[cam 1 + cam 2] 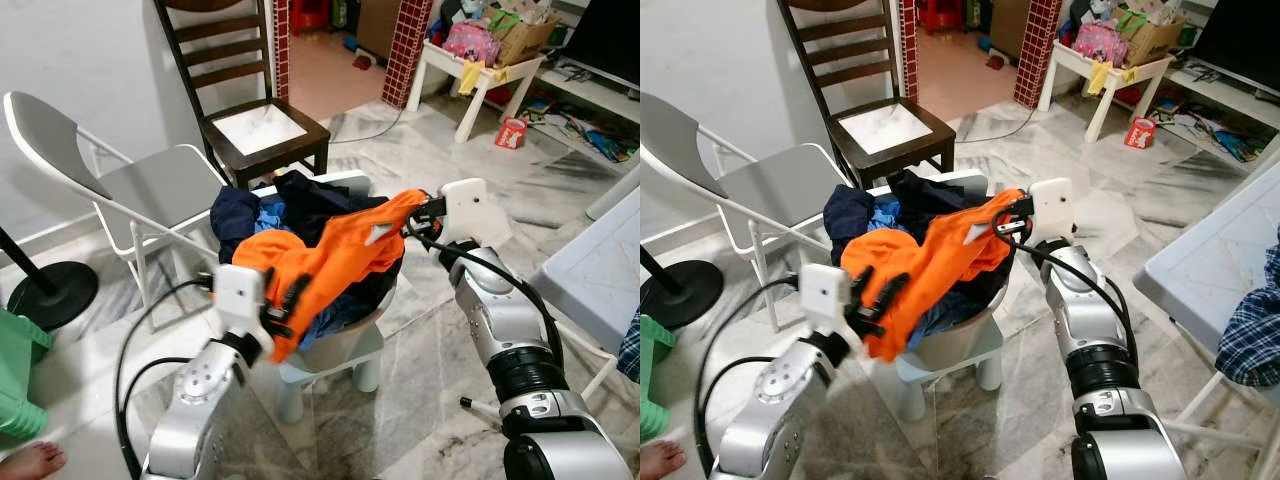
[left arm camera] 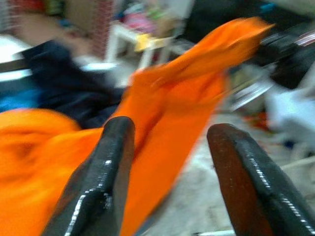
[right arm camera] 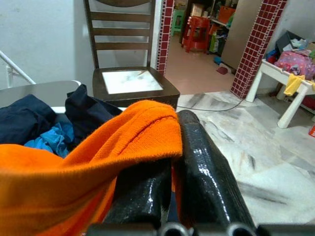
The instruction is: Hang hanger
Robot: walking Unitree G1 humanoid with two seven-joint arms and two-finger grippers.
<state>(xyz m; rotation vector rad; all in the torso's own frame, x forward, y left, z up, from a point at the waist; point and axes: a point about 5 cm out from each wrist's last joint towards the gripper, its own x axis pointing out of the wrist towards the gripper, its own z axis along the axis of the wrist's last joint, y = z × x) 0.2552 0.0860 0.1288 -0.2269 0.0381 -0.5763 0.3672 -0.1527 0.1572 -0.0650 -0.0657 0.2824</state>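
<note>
Pinching one edge of an orange garment [image 1: 340, 255], my right end effector [image 1: 428, 212] is clenched on the cloth — in its wrist view the two black fingers [image 3: 202, 162] press together with the orange hem caught between them. My left end effector [image 1: 283, 308] sits at the other, lower end of the same garment with its fingers spread apart — the cloth runs between them, and I cannot tell whether they touch it. The garment stretches between my two arms above a heap of dark blue clothes [image 1: 290, 205] piled in a basket [image 1: 345, 345] on a small white stool [image 1: 325, 375]. Behind stand a grey folding chair [image 1: 150, 190] and a dark wooden chair [image 1: 245, 110].
</note>
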